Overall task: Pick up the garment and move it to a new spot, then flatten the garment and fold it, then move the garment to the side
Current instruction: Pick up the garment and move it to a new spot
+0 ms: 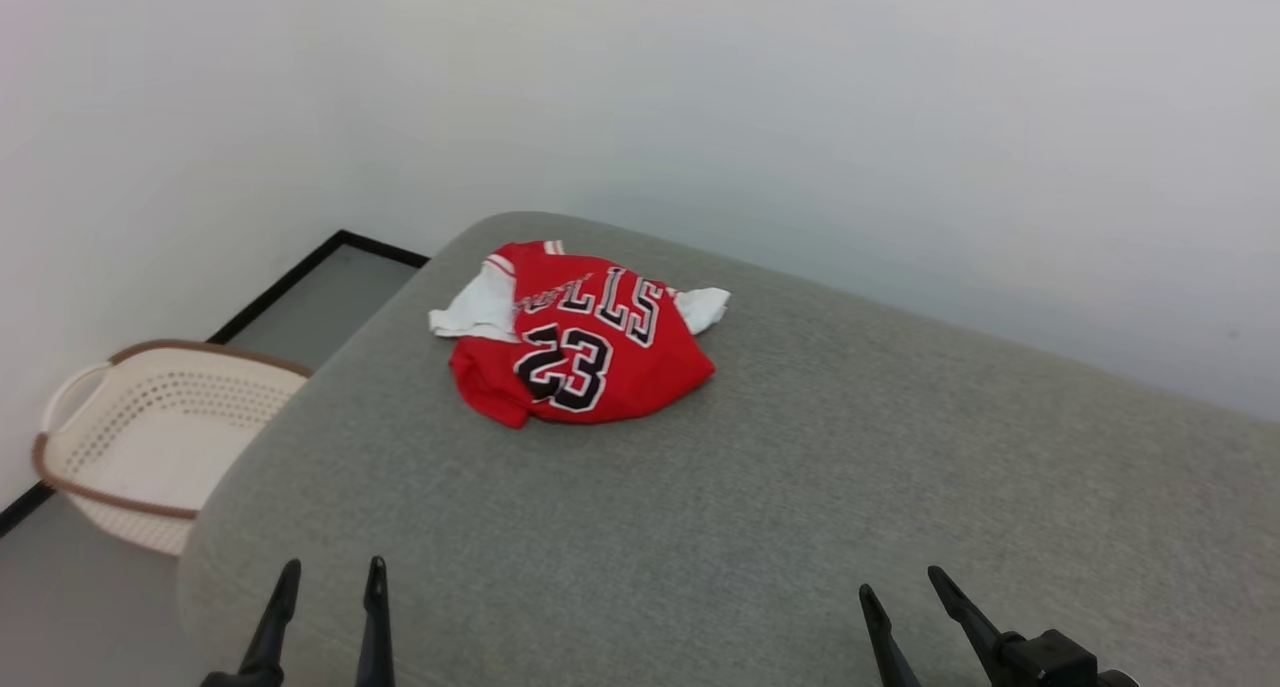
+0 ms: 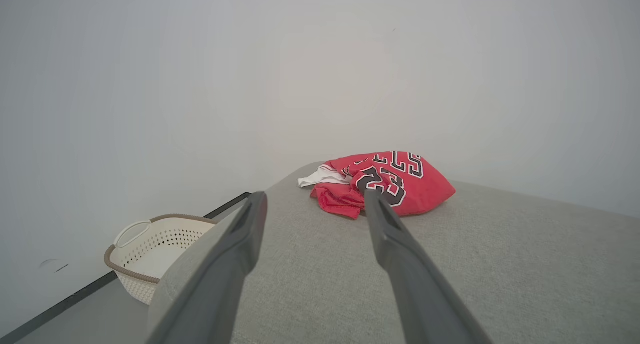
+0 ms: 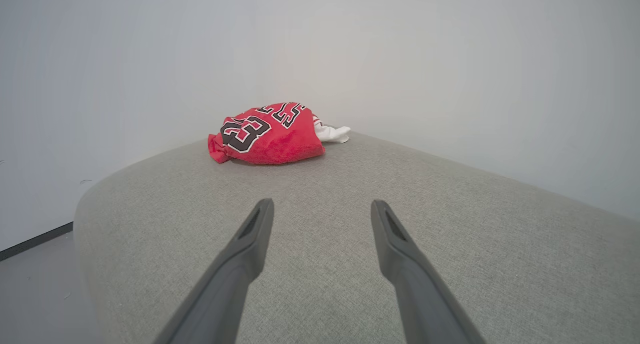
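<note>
One bunched garment point(image 1: 585, 352), one basket point(image 1: 150, 397), perhaps empty; left hand point(image 1: 334, 564), right hand point(image 1: 898, 579) spread.

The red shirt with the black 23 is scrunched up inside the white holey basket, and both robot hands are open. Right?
Not quite. The crumpled red jersey shirt with the black 23 lies on the grey fabric cushion, not in the cream perforated plastic basket on the floor beside it, as the head view shows. The left hand and right hand are open.
</note>
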